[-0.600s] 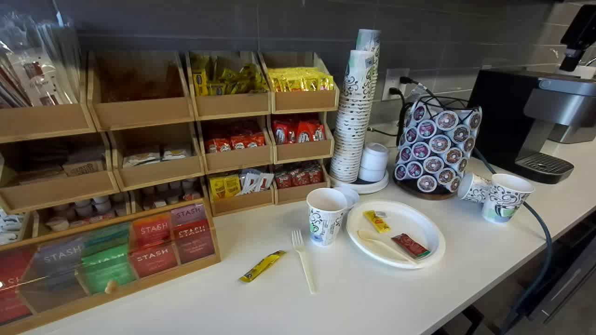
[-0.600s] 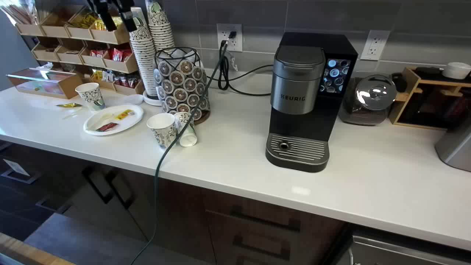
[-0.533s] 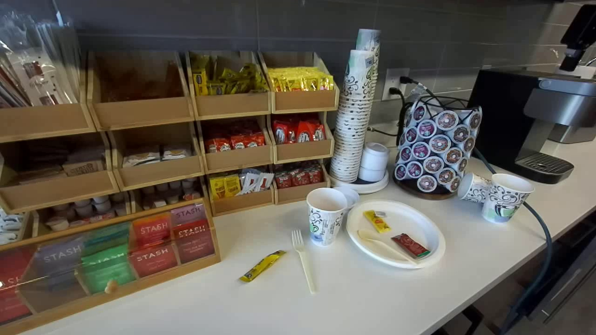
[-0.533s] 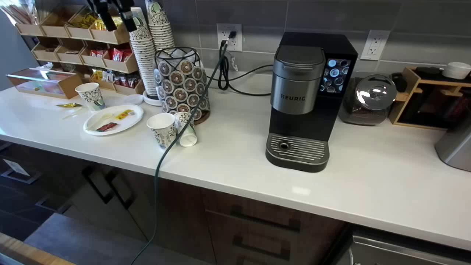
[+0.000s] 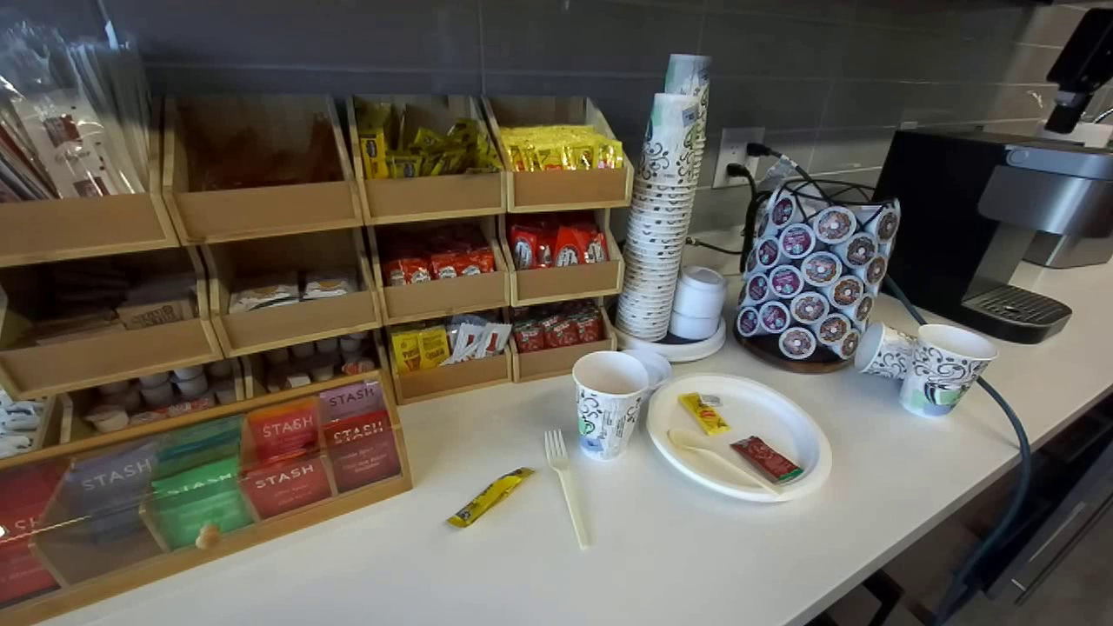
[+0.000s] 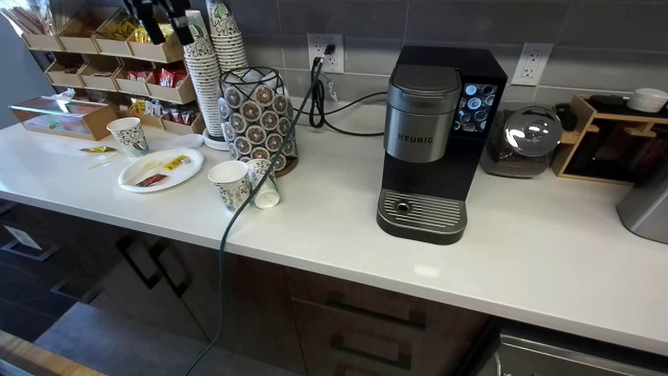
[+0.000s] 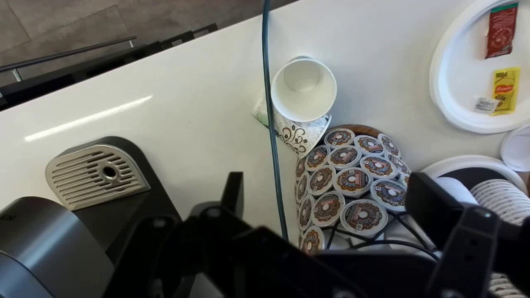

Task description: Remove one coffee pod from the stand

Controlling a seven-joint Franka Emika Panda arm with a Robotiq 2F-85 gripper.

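Observation:
The stand (image 5: 804,364) is a round black wire holder on a dark wooden base, packed with rows of coffee pods (image 5: 822,269). It is in both exterior views, as the stand (image 6: 288,167) and its pods (image 6: 255,133) also show in this one. In the wrist view the wire top of the stand (image 7: 391,242) and several pods (image 7: 364,217) are seen from above. My gripper (image 7: 331,194) is open and empty; pods appear between its fingers, with no contact visible. In an exterior view its fingers (image 6: 171,35) hang high at the upper left, above stand height.
An upright paper cup (image 7: 304,89) and a lying cup (image 7: 300,136) stand against the stand's front. A green cable (image 7: 275,165) passes beside it. Cup stacks (image 5: 661,217), a plate (image 5: 813,443), wooden shelves (image 5: 435,196) and the coffee machine (image 6: 422,120) are nearby.

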